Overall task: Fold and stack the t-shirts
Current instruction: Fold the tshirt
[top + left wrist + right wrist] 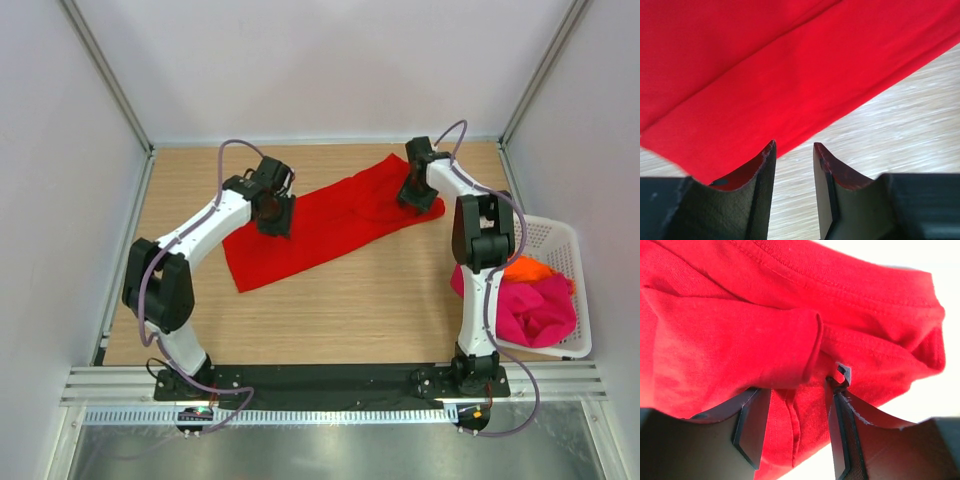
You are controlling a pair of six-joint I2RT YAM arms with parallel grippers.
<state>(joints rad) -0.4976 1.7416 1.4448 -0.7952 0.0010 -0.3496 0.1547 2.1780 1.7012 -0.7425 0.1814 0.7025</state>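
The bright red t-shirt [330, 225] lies spread in a long diagonal band on the wooden table. My left gripper [275, 215] hovers at the shirt's near edge towards its left end. In the left wrist view it [794, 145] is open and empty, with bare wood between the fingers and red cloth [790, 65] just beyond the tips. My right gripper [415, 190] is at the shirt's bunched far right end. In the right wrist view it [799, 382] is open, with a hemmed fold of red cloth [790, 425] lying between the fingers. The magenta-pink shirt [535, 305] and the orange shirt [525, 268] lie crumpled in the basket.
A white lattice basket [570, 235] stands at the right edge of the table, beside the right arm. Grey walls with metal posts close in the table on three sides. Bare wood [340, 310] lies between the red shirt and the arm bases.
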